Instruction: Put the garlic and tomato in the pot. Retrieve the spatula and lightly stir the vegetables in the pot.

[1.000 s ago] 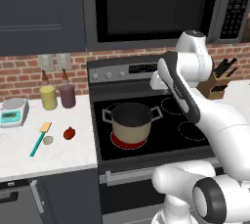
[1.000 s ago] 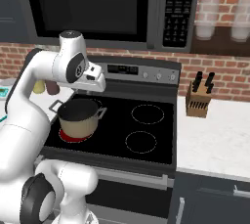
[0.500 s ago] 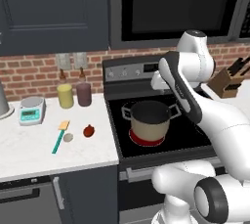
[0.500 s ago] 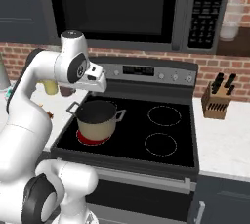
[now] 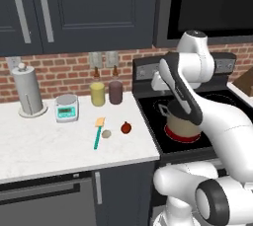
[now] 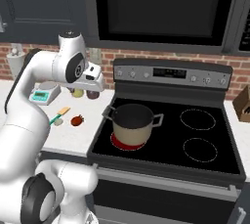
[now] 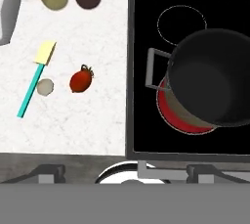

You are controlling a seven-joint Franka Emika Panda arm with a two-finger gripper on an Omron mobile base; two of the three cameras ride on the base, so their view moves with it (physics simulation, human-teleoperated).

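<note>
In the hand view the garlic (image 7: 45,86) is seen at nine o'clock of the tomato (image 7: 80,80), touching the spatula (image 7: 34,79), all on the white worktop (image 7: 88,120). The pot (image 7: 215,83) is set on the red burner at three o'clock, empty, so nothing is judged loaded yet. The gripper (image 6: 95,75) is held high above the worktop edge with jaws spread wide and nothing grasped, presumably readied for a first pick.

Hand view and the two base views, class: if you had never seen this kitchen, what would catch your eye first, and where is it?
The beige pot with its dark inside stands out, sitting on a glowing red burner at the stove's front left. On the white counter beside the stove lie the red tomato, the pale garlic and the teal-handled spatula, close together. The white arm rises above them.
</note>
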